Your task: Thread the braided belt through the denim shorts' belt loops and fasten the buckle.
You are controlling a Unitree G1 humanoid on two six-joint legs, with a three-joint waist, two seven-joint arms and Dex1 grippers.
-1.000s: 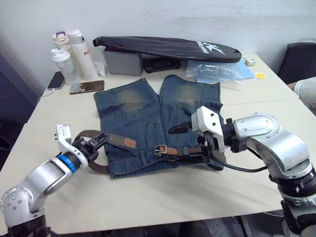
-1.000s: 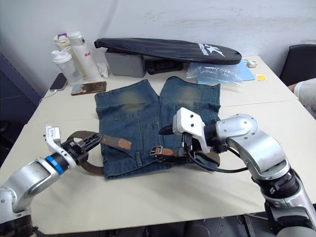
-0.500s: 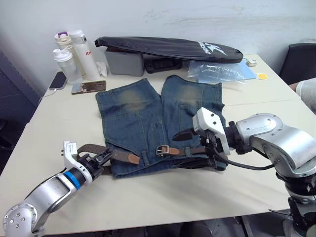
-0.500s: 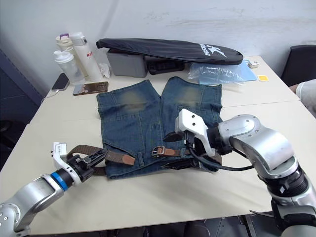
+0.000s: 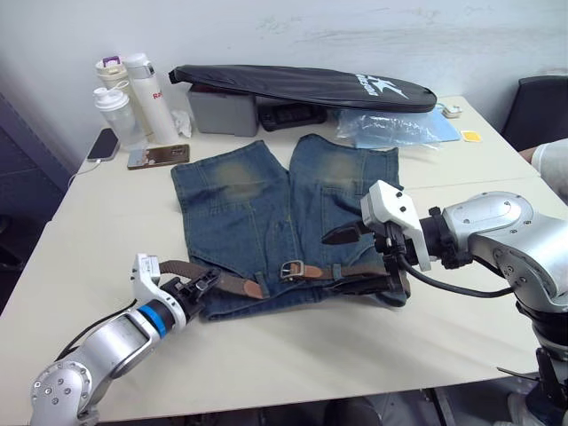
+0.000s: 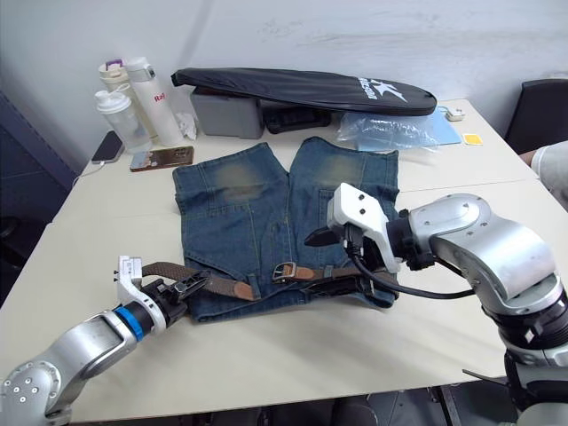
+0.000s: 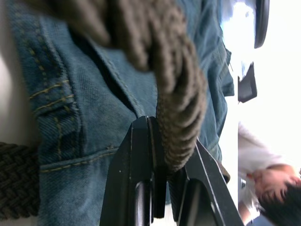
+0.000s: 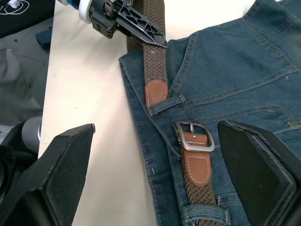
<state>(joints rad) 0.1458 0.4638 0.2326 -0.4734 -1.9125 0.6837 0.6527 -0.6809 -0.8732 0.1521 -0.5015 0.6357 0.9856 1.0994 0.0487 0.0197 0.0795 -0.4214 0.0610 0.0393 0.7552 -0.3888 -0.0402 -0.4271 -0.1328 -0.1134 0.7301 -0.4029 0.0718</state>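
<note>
In the middle of the table, the denim shorts [image 5: 266, 213] lie flat, waistband forward, the braided belt [image 8: 151, 56] running lengthwise along it.
The left gripper [image 5: 197, 288] is clenched on the belt's strap near the shorts' left corner. The right gripper [image 5: 355, 259] is spread wide over the waistband, beside the buckle [image 8: 194, 137]. Bottles [image 5: 129, 93], a phone [image 5: 156, 156] and a black bag [image 5: 302, 84] line the far edge.

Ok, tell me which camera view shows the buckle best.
The right wrist view: the buckle lies face-up on the denim shorts, frame and prong plain, unfastened, the belt's tan tip short of it. Both eye views show it small, mid-waistband. The left wrist view shows braided belt in the left claw.
</note>
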